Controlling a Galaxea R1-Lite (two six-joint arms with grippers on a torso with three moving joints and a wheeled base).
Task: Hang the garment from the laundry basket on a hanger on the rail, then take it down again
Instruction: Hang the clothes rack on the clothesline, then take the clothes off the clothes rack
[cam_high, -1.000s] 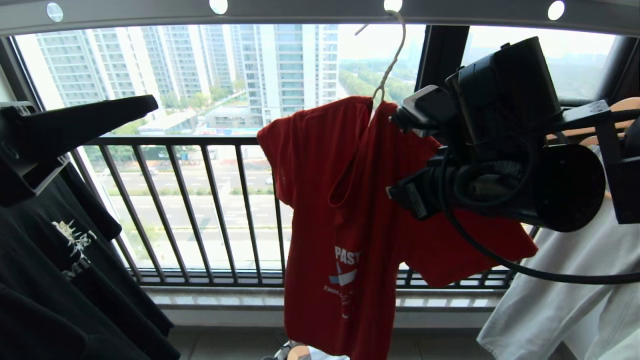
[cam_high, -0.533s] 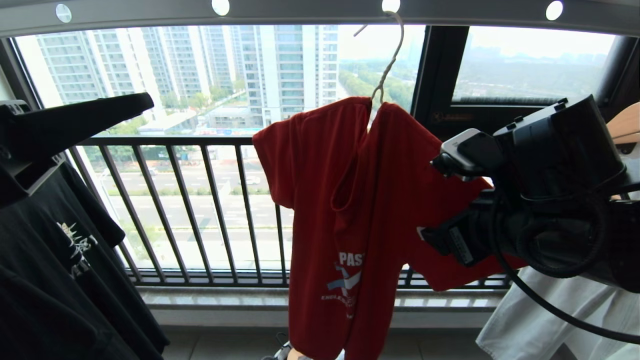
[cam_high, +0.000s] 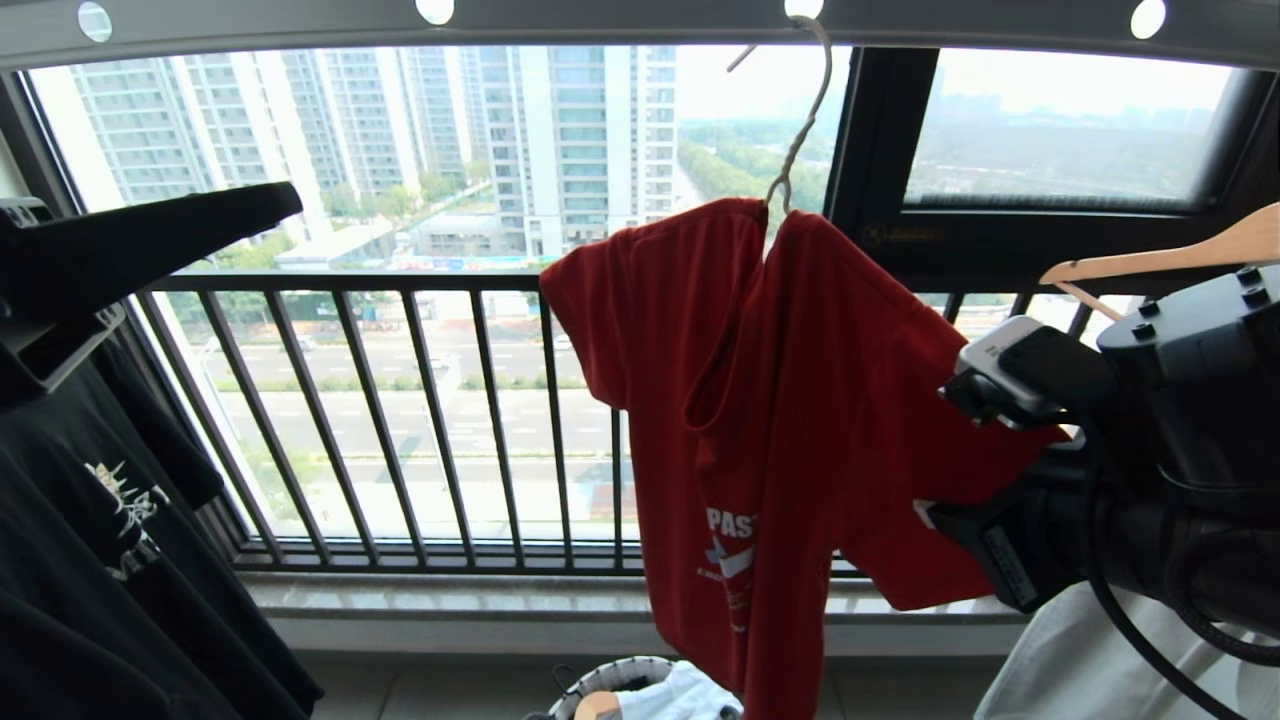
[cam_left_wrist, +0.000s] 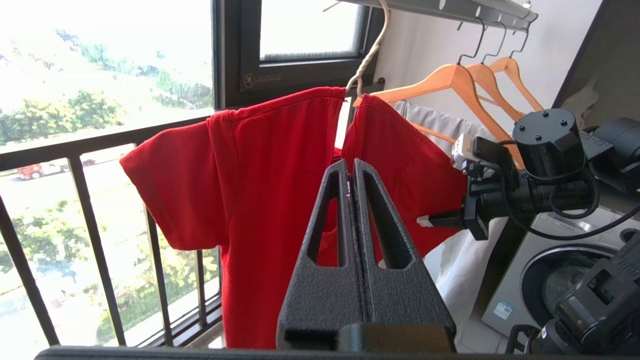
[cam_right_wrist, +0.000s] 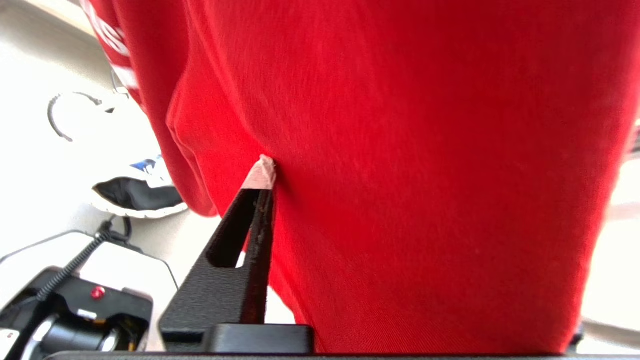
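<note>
Red fabric of the T-shirt (cam_high: 790, 400) is draped over a thin white wire hanger (cam_high: 800, 130), whose hook is passed through a round hole of the grey rail (cam_high: 620, 18). White and light-blue lettering is seen low on the chest; both short sleeves are spread outward. The right claw (cam_right_wrist: 272, 172) is pressed into the shirt's side, one finger hidden behind cloth, so its grip cannot be told. The left claw (cam_left_wrist: 350, 167) is held pressed together, apart from the shirt. Below, the laundry basket (cam_high: 610, 680) is partly seen.

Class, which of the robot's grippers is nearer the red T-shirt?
Right. The right gripper is at the red T-shirt, one finger against the cloth; the left gripper sits shut, off it.
</note>
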